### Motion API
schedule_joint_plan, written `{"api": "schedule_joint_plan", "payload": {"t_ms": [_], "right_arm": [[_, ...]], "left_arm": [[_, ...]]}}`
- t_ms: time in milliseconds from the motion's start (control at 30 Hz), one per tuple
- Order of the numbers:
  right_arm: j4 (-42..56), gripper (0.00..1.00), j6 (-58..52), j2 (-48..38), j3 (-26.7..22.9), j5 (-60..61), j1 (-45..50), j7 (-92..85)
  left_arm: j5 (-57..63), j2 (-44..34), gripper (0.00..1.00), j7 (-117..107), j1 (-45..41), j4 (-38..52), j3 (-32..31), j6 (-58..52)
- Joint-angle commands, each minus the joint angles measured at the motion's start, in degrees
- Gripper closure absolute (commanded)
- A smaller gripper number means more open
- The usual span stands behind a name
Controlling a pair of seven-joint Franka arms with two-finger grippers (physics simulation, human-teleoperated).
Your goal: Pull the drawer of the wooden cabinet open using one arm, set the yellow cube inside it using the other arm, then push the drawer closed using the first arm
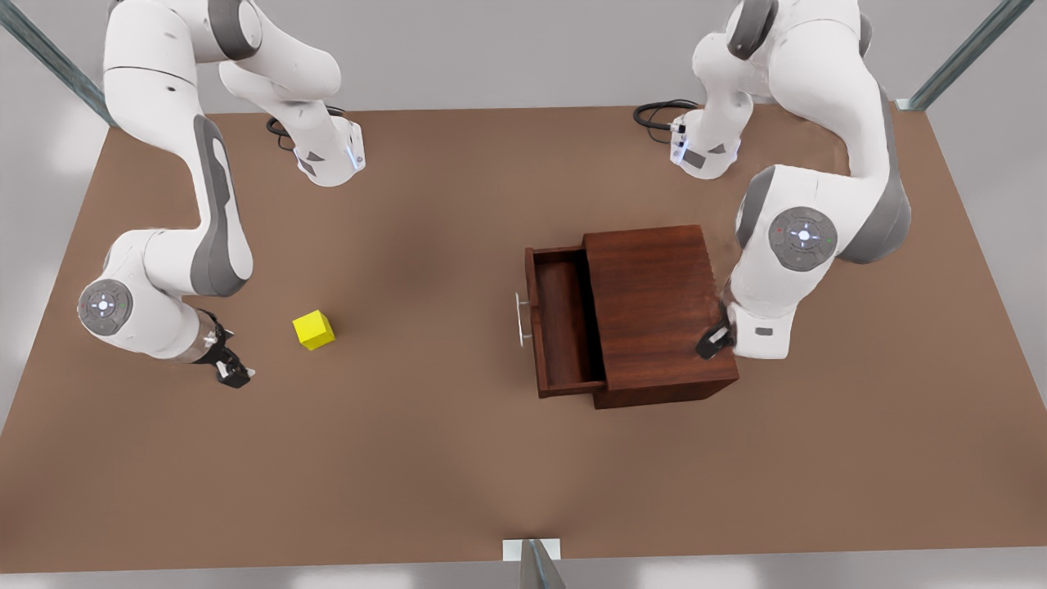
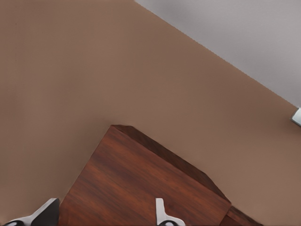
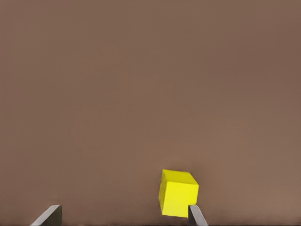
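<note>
Left gripper (image 1: 713, 339) raised, jaws spread – right gripper (image 1: 231, 370) low, jaws spread.

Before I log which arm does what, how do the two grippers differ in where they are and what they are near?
The left gripper hangs above the wooden cabinet, beside its pulled-out drawer; the right gripper sits low over the table, close to the yellow cube. The left gripper is at the front view's right, the right gripper at its left. Both are open and hold nothing.

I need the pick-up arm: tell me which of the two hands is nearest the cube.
The right hand, low on the table at the front view's left, open beside the cube. The left hand hangs open over the cabinet, far from it.
</note>
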Motion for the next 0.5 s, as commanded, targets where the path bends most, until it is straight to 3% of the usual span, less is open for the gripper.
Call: {"api": "schedule_joint_plan", "payload": {"t_ms": [0,67,167,233,267,300,467], "right_arm": [[-2.5,0.0,4.5,0.0,0.1,0.9,0.6,2.5],[-7.6,0.0,9.3,-1.1,0.1,0.9,0.3,2.4],[-14.9,0.0,17.4,-2.7,0.3,0.8,1.0,2.6],[-20.5,0.0,23.1,-5.0,0.2,1.3,0.8,4.6],[-23.1,0.0,26.3,-5.6,0.3,3.4,0.7,5.4],[-23.8,0.0,28.1,-5.6,0.3,3.4,0.7,7.9],[-31.7,0.0,38.6,-6.3,0.1,6.2,-0.1,8.6]], "left_arm": [[-8.0,-8.2,0.0,47.9,5.3,-11.9,1.0,6.5],[-7.6,-6.9,0.0,47.7,5.8,-6.2,1.4,4.3],[-8.7,-6.4,0.0,47.5,5.6,-5.4,0.9,1.0],[-4.6,-2.4,0.0,51.2,7.4,2.0,1.3,-3.6],[-10.1,-3.0,0.0,58.2,13.0,-0.4,1.4,-4.8],[-12.2,-9.7,0.0,57.6,13.5,-12.3,2.3,2.8],[-8.0,-10.6,0.0,55.4,12.2,-14.5,1.6,4.6]]}}
